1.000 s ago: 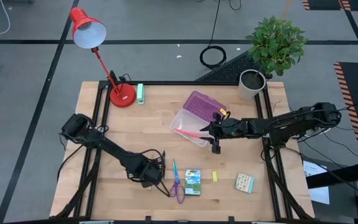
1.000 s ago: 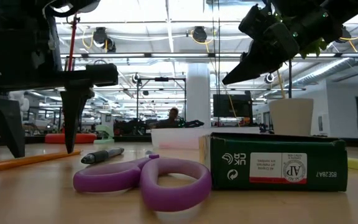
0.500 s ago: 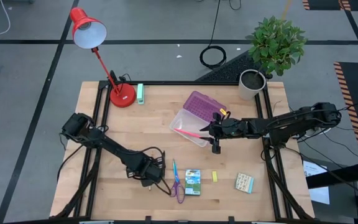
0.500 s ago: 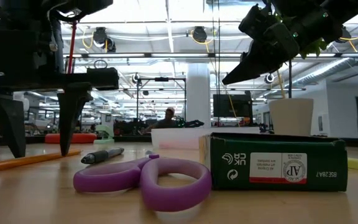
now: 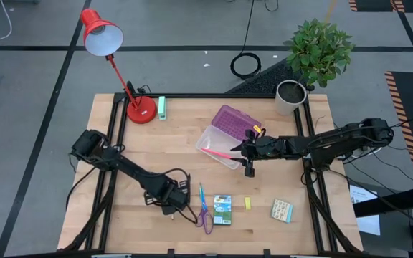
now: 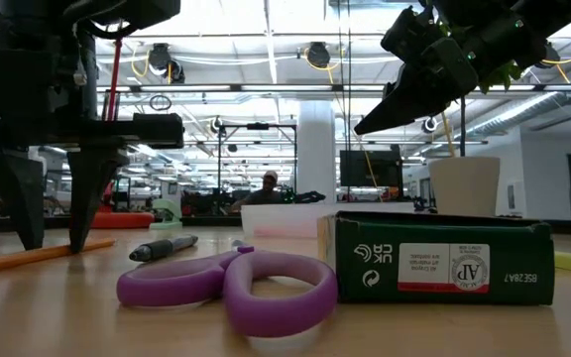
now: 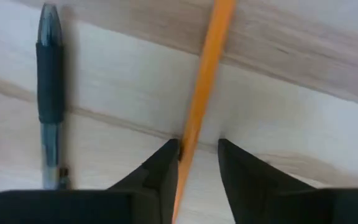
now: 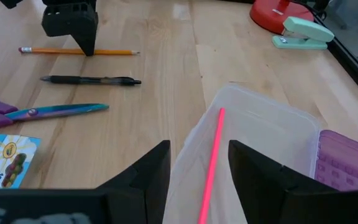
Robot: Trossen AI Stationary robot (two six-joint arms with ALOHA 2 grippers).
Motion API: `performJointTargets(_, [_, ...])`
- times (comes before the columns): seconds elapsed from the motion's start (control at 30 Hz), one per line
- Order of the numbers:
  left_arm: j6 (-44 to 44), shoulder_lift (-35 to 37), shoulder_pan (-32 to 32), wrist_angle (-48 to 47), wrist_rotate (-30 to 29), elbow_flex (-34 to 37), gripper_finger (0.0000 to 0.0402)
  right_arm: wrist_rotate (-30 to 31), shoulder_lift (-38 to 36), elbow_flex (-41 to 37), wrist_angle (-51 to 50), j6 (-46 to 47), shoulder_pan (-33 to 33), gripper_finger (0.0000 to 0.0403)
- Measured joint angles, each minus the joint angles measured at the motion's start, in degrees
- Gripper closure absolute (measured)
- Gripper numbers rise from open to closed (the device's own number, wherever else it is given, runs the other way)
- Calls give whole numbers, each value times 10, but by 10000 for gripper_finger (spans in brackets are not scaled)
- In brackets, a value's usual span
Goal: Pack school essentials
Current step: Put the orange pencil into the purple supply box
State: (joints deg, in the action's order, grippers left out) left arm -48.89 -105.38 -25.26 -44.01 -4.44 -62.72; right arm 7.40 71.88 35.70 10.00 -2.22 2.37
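My left gripper (image 5: 168,203) stands near the table's front, fingers pointing down and open, astride the orange pencil (image 7: 204,81), which lies flat on the wood. A black pen (image 7: 50,93) lies beside it. To its right lie the purple-handled scissors (image 5: 203,211), the green crayon box (image 5: 222,209), a yellow eraser (image 5: 248,203) and a patterned pack (image 5: 282,210). My right gripper (image 5: 248,161) hangs open and holds nothing, above the near edge of the clear case (image 5: 219,147). A pink pencil (image 8: 211,162) lies inside the case. My left gripper comes at the orange pencil from above, fingers across it near its middle. The pencil runs right along the inner edge of one finger (image 7: 169,163); whether they touch, I cannot tell. A gap shows at the other finger (image 7: 232,163). The pencil lies flat on the table.
The case's purple lid (image 5: 234,120) lies open behind it. A red desk lamp (image 5: 140,109) and a mint-green stapler (image 5: 162,107) stand at the far left, and a potted plant (image 5: 290,97) stands at the far right corner.
My left gripper's fingers have drawn closer together over the orange pencil while staying down at the table. The pencil has stayed flat where it was.
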Motion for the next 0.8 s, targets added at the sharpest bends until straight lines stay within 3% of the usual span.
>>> performJointTargets(0.53, [132,0,16,-3,24,0,381,0,0,0,0,0,0,246])
performJointTargets(0.8, [173,0,12,-4,22,0,369,0,0,0,0,0,0,246])
